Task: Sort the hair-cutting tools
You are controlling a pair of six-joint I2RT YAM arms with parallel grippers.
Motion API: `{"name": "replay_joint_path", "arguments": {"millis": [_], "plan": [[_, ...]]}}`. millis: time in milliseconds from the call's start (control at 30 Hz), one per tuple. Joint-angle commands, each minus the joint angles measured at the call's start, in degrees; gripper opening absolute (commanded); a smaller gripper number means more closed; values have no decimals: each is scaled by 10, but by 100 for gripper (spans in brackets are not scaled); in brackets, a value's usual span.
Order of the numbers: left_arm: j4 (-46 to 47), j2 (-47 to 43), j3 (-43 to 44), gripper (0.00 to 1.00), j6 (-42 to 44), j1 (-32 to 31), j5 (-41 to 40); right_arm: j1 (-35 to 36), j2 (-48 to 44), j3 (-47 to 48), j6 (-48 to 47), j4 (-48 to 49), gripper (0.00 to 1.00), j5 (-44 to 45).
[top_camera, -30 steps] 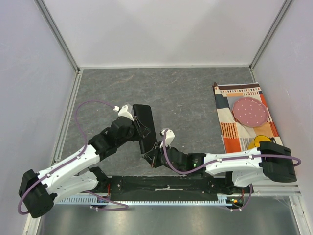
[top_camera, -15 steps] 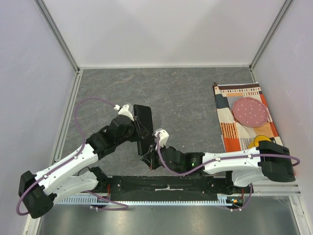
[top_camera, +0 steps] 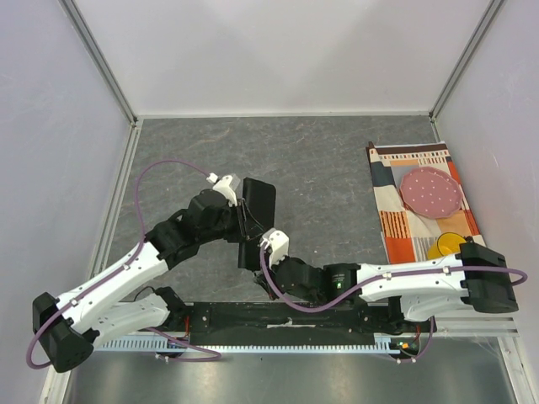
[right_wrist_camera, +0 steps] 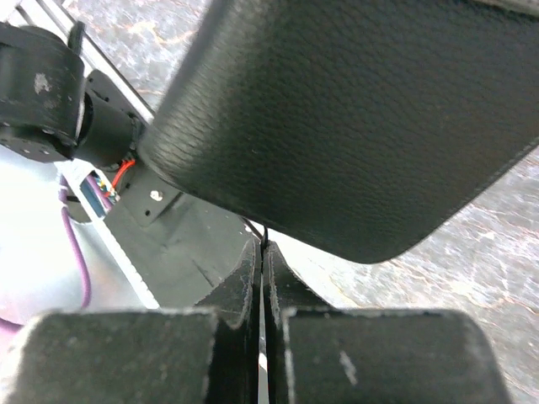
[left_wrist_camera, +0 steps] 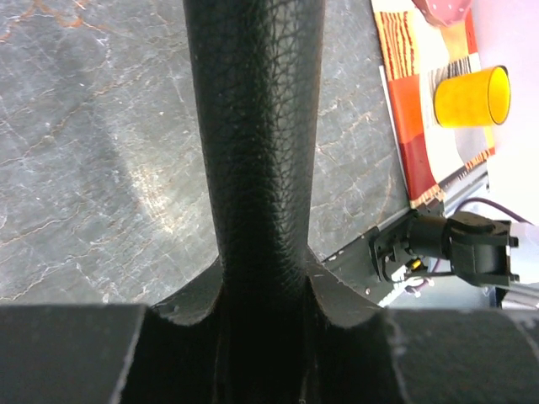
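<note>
My left gripper [top_camera: 245,221] is shut on the black fabric pouch [top_camera: 258,202] and holds it tilted above the table. In the left wrist view the pouch [left_wrist_camera: 257,126] runs edge-on up from between the jaws of that gripper [left_wrist_camera: 261,337]. My right gripper [top_camera: 258,273] is under the pouch's near end. In the right wrist view its jaws [right_wrist_camera: 263,252] are pressed together on a thin black piece seen edge-on, just below the pouch [right_wrist_camera: 354,109]. I cannot tell which tool that piece is. The silver scissors and the combs are hidden.
A patterned cloth [top_camera: 396,219] lies at the right with a pink dotted plate [top_camera: 429,191] and a yellow cup [top_camera: 445,247] on it. The cup also shows in the left wrist view [left_wrist_camera: 472,95]. The black mounting rail [top_camera: 286,320] runs along the near edge.
My left gripper has raised and tilted the pouch, its far end swinging right. My right gripper has moved slightly toward the near edge, under the pouch's near end.
</note>
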Motion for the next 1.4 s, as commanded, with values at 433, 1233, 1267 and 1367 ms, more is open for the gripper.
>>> {"name": "replay_joint_path", "arguments": {"millis": [433,1233,1267,1367], "plan": [[-17,-15,85,2,101,-1,199,17,-117,-59,-135,-219,0,65],[2,-63,-29,2,132,-1,370,-65,-83,95,-310,-310,0,202],[5,-64,-33,2,131,0,379,-87,-87,97,-314,-310,0,201],[21,-76,-51,2,125,0,395,-130,-95,109,-336,-310,0,194]]}}
